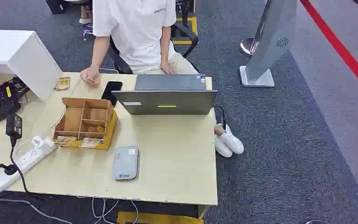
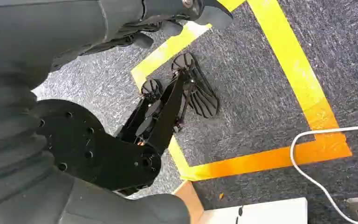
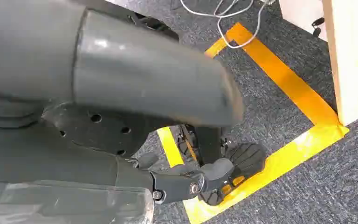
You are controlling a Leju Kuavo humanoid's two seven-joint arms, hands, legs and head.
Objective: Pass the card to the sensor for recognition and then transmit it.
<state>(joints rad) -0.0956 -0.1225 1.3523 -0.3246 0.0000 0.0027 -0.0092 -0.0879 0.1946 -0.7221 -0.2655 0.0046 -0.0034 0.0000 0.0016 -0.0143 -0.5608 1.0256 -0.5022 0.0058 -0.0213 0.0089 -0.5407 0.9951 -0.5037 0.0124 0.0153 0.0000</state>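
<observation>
On the bench (image 1: 177,154), cards (image 1: 65,139) lie in the cardboard organiser (image 1: 85,122), just left of the grey sensor (image 1: 125,162), with a laptop (image 1: 166,101) behind it, while the left hand (image 2: 121,18) and right hand (image 3: 186,182) hang over the floor, fingers spread, holding nothing.

Grey ribbed wrist cover, thick grey thumb (image 3: 158,88), black perforated plate (image 2: 88,149)
</observation>
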